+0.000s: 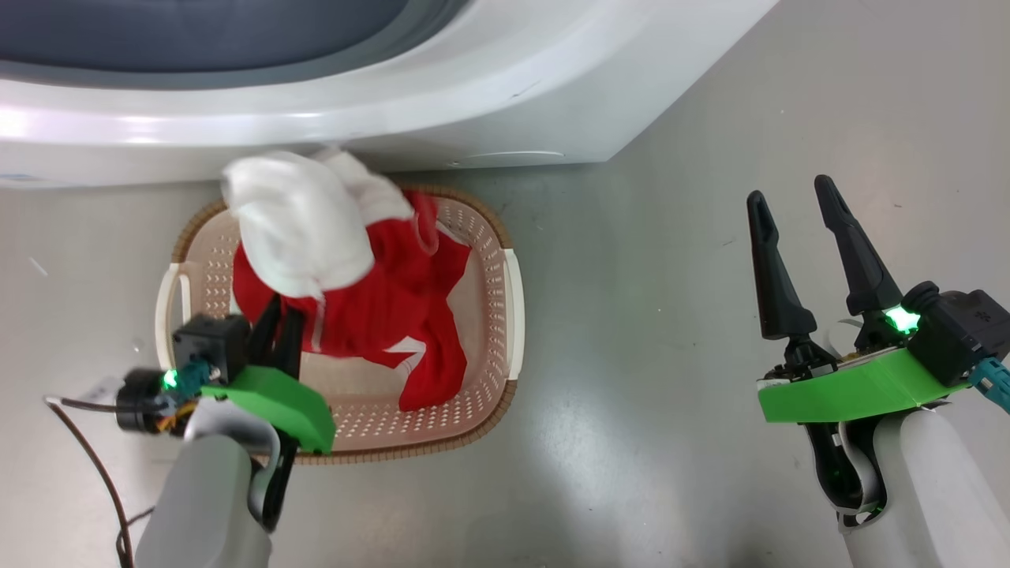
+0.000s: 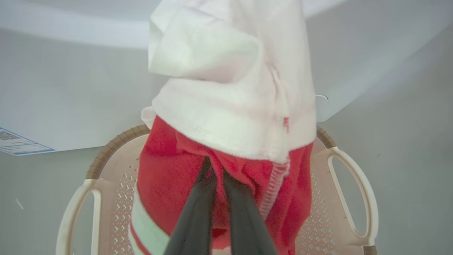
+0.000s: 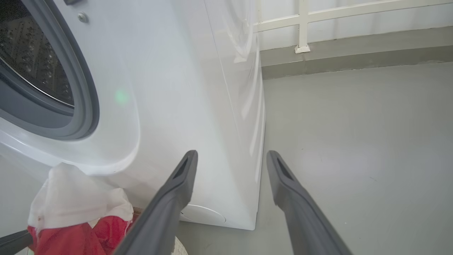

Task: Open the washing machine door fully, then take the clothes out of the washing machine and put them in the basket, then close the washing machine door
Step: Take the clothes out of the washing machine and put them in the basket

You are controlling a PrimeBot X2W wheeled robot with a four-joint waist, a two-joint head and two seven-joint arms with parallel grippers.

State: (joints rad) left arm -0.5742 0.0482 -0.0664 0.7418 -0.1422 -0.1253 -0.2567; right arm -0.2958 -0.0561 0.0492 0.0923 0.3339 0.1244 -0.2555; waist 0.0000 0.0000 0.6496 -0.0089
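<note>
The clothes, a bright red garment with a white one bunched on top, hang over the cream basket, and the red tail reaches down into it. My left gripper is shut on the red cloth; in the left wrist view its fingertips pinch red fabric under the white hem. My right gripper stands open and empty over bare floor, right of the basket. The washing machine stands just behind the basket, with its grey gasket and drum uncovered. Its door is out of view.
Grey floor stretches to the right of the basket and the machine. A thin brown cable trails by my left arm. A white railing and a low ledge run along the far wall. A blue label marks the machine's lower front.
</note>
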